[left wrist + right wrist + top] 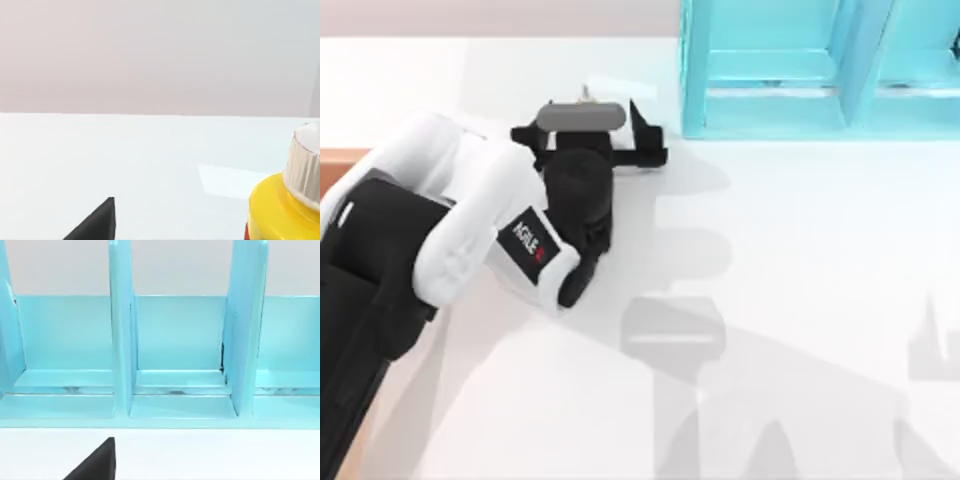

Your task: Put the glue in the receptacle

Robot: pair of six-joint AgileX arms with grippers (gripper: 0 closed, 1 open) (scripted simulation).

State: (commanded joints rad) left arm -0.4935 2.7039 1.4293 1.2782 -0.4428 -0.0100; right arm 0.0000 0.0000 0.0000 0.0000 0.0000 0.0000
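The glue (282, 205), a yellow bottle with a white ribbed cap and a bit of red label, stands on the white table close in front of my left gripper (582, 130). That gripper is open at the table's back, left of centre, with one black fingertip (97, 225) apart from the bottle. From above, just the bottle's tip (586, 93) peeks past the wrist. The receptacle (335, 165) appears as an orange-brown strip at the far left edge, mostly under my left arm. In the right wrist view, a fingertip (97, 465) of my open right gripper points at the shelf.
A cyan shelf unit (770, 70) with upright dividers (120, 340) stands at the back right of the table, just right of the left gripper. Grey shadows of an arm fall on the bare white table (800, 250) toward the front right.
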